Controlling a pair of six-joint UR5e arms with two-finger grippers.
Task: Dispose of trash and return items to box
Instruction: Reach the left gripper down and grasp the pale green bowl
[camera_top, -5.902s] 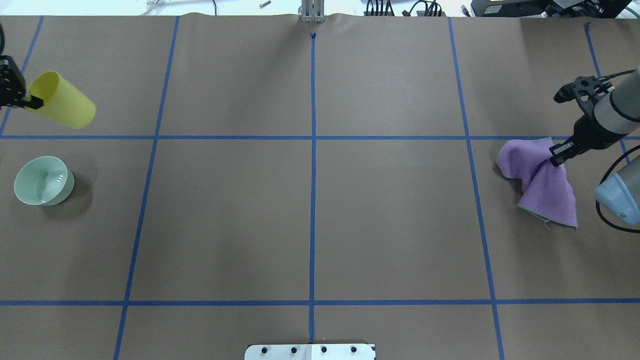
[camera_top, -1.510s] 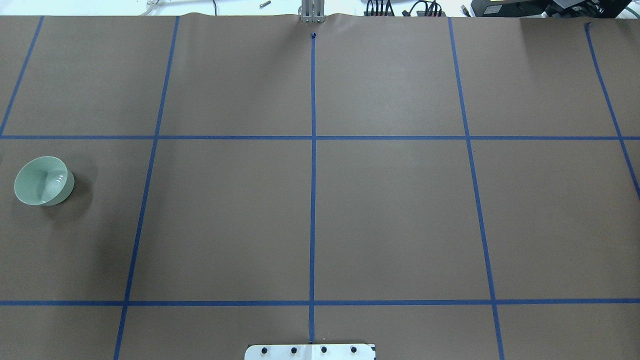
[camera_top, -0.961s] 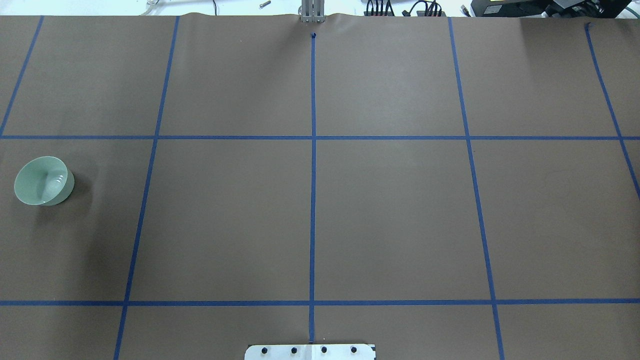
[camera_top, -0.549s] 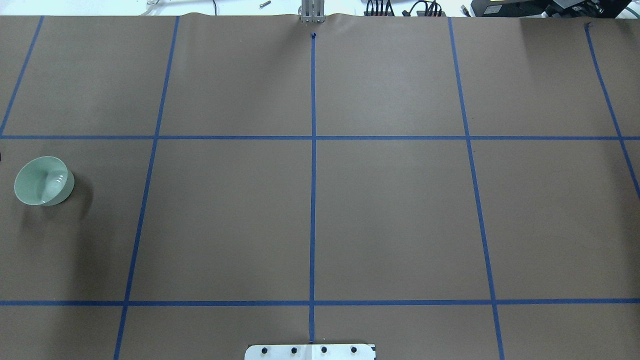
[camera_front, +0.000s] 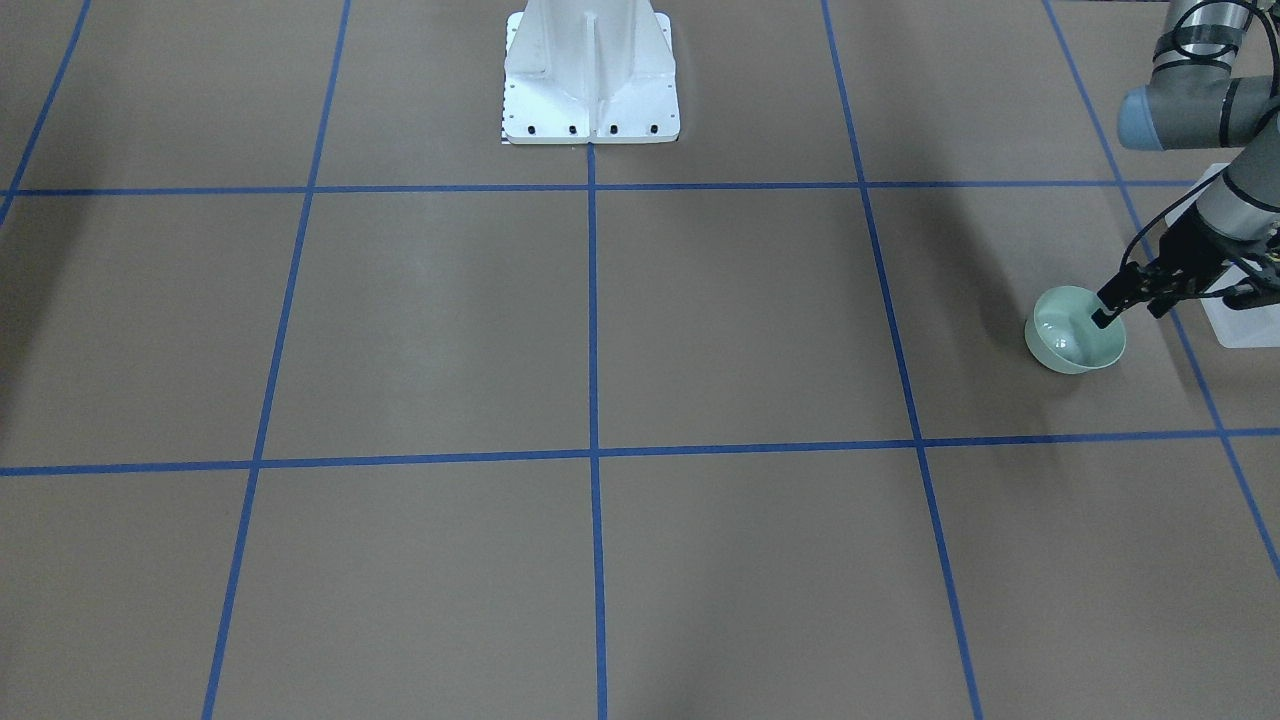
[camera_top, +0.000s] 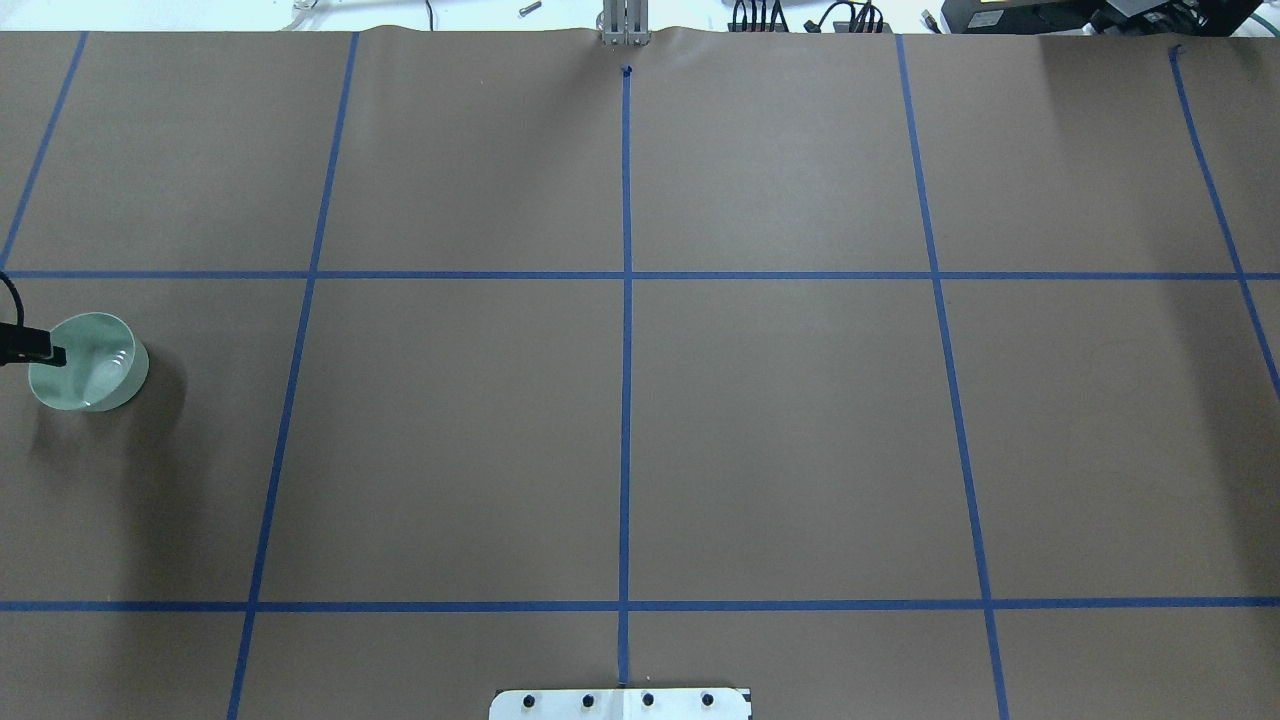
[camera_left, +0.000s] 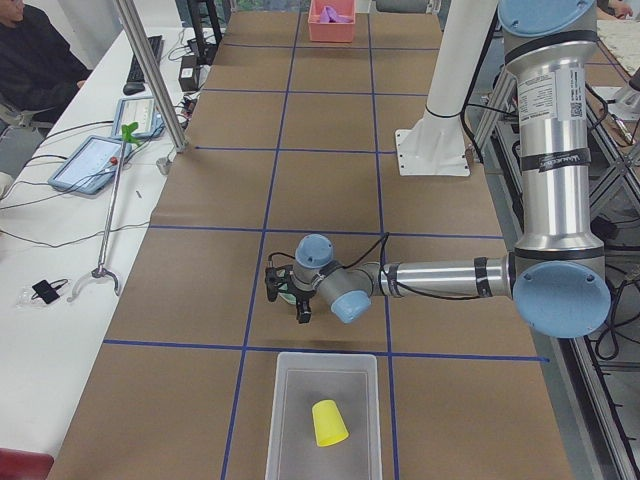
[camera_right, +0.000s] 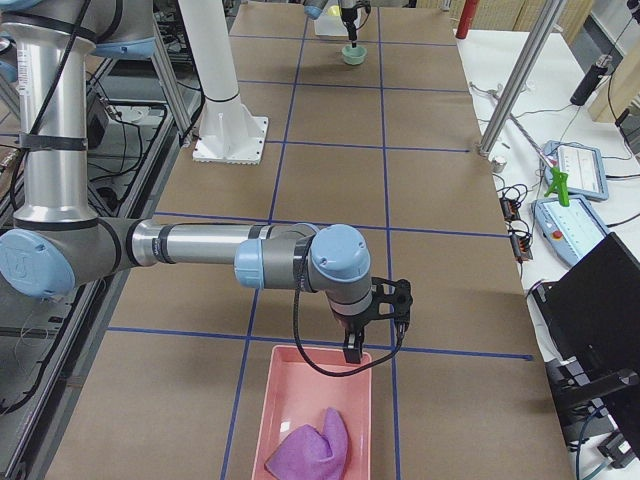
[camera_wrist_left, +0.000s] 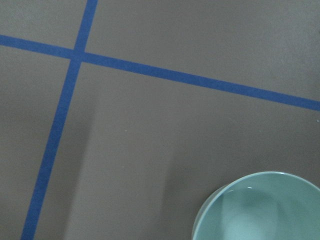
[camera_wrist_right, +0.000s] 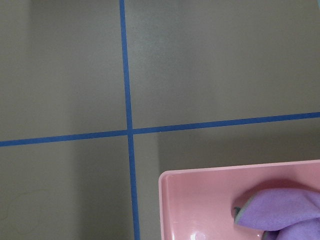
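Observation:
The pale mint-green bowl (camera_front: 1070, 345) stands upright on the table at my left end; it also shows in the overhead view (camera_top: 90, 365) and the left wrist view (camera_wrist_left: 260, 210). My left gripper (camera_front: 1127, 315) is open at the bowl's rim, with one finger (camera_top: 42, 353) over the bowl's inside. The yellow cup (camera_left: 330, 422) lies in the frosted-white box (camera_left: 295, 405). My right gripper (camera_right: 378, 340) hangs over the near edge of a pink tray (camera_right: 300, 390); it is open.
The purple cloth (camera_right: 312, 445) lies in the pink tray, also in the right wrist view (camera_wrist_right: 282, 210). The white robot base (camera_front: 590, 75) stands at the table's middle. Blue tape lines mark a grid on the brown table cover.
The left gripper has come in from the overhead view's left edge to the bowl's rim. The cup and the cloth, held 5.9 s ago, are gone from the overhead view.

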